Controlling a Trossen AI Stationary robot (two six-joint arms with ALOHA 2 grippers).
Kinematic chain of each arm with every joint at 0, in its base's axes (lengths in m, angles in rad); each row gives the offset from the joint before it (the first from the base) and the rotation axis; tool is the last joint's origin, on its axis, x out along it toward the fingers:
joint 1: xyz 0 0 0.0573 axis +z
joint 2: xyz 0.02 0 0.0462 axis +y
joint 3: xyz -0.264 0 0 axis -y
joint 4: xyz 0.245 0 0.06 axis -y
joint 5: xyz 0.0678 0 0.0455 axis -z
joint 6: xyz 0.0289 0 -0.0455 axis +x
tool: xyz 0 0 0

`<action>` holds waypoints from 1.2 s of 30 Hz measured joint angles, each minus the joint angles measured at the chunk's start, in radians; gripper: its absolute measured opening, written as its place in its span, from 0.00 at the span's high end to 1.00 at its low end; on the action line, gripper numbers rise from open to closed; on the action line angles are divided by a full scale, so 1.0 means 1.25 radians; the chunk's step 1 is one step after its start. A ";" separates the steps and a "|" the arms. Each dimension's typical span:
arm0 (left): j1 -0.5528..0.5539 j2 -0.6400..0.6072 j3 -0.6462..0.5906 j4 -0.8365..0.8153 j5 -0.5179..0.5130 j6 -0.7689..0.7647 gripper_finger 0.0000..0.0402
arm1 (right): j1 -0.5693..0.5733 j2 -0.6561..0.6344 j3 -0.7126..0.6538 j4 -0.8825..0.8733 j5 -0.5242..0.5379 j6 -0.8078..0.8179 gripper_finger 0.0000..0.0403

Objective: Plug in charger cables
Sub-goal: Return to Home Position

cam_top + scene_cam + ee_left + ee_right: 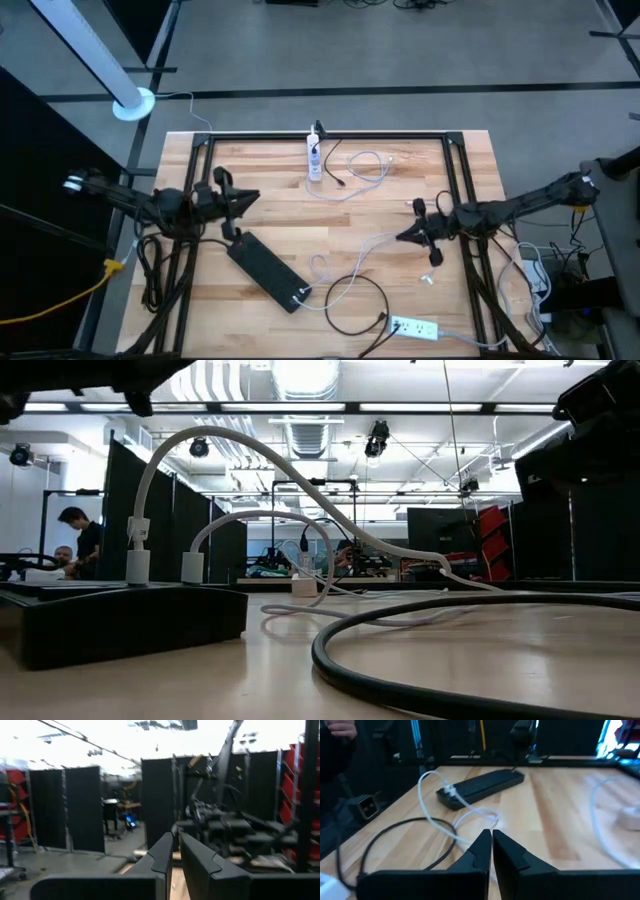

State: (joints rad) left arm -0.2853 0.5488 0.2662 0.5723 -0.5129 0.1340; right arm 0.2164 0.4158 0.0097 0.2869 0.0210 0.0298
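A black power strip [265,270] lies slantwise on the wooden table, left of middle. Two white plugs [138,565] stick into its near end, and their white charger cables [427,805] arch away across the table. A black charger cable [357,300] lies in a loop near the front. Another white cable [365,178] lies coiled by the far white power strip [314,160]. My left gripper [258,196] hangs shut above the table, beyond the black strip's far end. My right gripper [491,837] is shut, raised over the white cable right of middle.
A second white power strip [415,327] lies at the front edge, right of middle. A thick yellow cord [60,300] runs off the table's left side. Bare wood lies between the two grippers. Beyond the table, people sit at the left [75,535].
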 joint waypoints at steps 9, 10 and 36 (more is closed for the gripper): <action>-0.021 -0.235 0.000 -0.257 0.000 -0.082 0.94 | -0.063 -0.133 0.000 -0.074 0.004 -0.048 1.00; -0.021 -0.254 0.000 -0.289 0.000 -0.082 0.94 | -0.069 -0.145 0.000 -0.074 0.003 -0.048 1.00; 0.140 -0.207 -0.199 -0.002 0.047 -0.097 0.94 | -0.395 -0.161 0.081 -0.121 -0.290 -0.094 1.00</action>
State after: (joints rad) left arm -0.1102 0.2902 0.0176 0.5693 -0.4543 0.0128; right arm -0.2771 0.2149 0.1112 0.1359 -0.3420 -0.0882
